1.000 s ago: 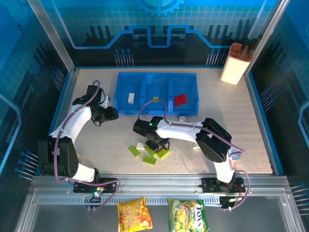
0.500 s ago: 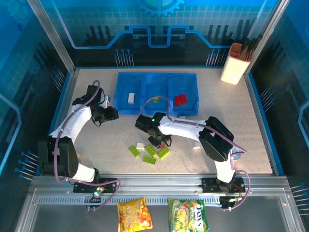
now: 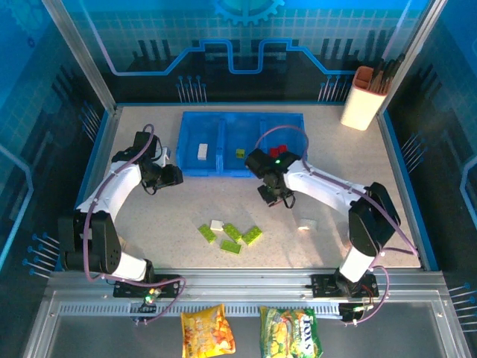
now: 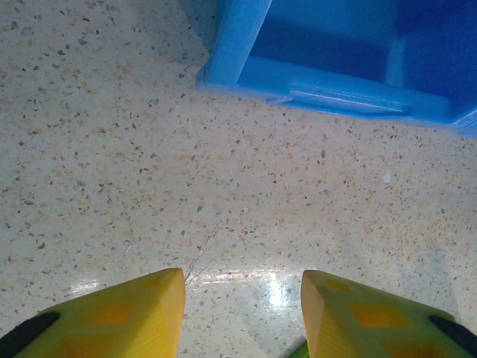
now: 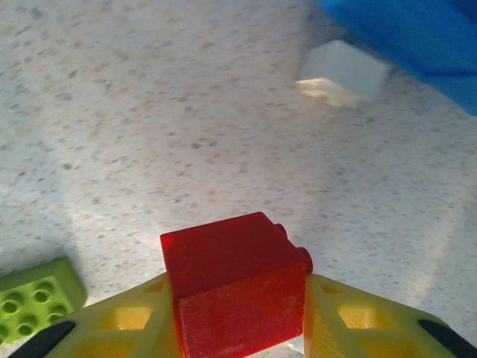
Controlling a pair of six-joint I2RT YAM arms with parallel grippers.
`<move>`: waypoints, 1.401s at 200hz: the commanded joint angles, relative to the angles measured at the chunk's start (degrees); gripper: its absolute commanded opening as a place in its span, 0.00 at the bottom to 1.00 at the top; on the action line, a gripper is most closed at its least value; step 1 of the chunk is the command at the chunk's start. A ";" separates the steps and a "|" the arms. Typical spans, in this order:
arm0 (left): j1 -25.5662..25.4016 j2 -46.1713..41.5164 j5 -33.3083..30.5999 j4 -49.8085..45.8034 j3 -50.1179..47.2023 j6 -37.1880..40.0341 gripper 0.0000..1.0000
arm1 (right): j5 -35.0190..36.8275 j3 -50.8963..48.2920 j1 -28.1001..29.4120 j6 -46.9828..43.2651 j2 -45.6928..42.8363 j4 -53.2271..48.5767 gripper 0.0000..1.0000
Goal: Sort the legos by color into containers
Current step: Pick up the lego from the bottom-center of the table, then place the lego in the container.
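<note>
Your right gripper (image 5: 237,328) is clamped on a red brick (image 5: 232,291). The brick sits squarely between the two yellow fingers (image 5: 123,324), studs pointing to the side. In the top view that gripper (image 3: 274,196) hangs over the table (image 3: 387,164), just in front of the blue tray (image 3: 242,115) on its right-compartment side. It's not touching the table.

Around it in the right wrist view:
- a white brick (image 5: 341,72) on the table beside the tray's corner (image 5: 417,37)
- a lime brick (image 5: 33,298) at the lower left edge

Your left gripper (image 4: 242,306) has its fingers spread with nothing between them, just bare table underneath. It points at the tray's near left corner (image 4: 298,67). From above, the left gripper (image 3: 173,176) sits beside the tray's left end, close but apart.

Tray contents, top view:
- left compartment: one cream brick (image 3: 202,151)
- middle: one lime piece (image 3: 240,153)
- right: red pieces (image 3: 279,148), partly hidden by your right arm and its cable

Loose on the table, well in front of the tray:
- a cluster of four lime bricks (image 3: 252,236) with one small white one (image 3: 217,224) among them
- off to the right of the cluster, a lone white block (image 3: 307,223)

A white-and-orange cup (image 3: 364,101) stands at the far right corner. Two snack bags (image 3: 207,330) lie past the near rail.
</note>
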 commanded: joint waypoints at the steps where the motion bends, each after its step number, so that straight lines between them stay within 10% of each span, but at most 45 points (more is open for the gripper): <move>1: -0.17 0.34 -0.08 -1.80 0.07 1.52 0.46 | 1.49 0.35 -3.39 -1.37 -2.35 -0.92 0.40; 280: -0.19 0.67 -0.77 -2.06 0.29 1.63 0.46 | -15.50 37.47 -24.67 -2.37 32.08 16.38 0.40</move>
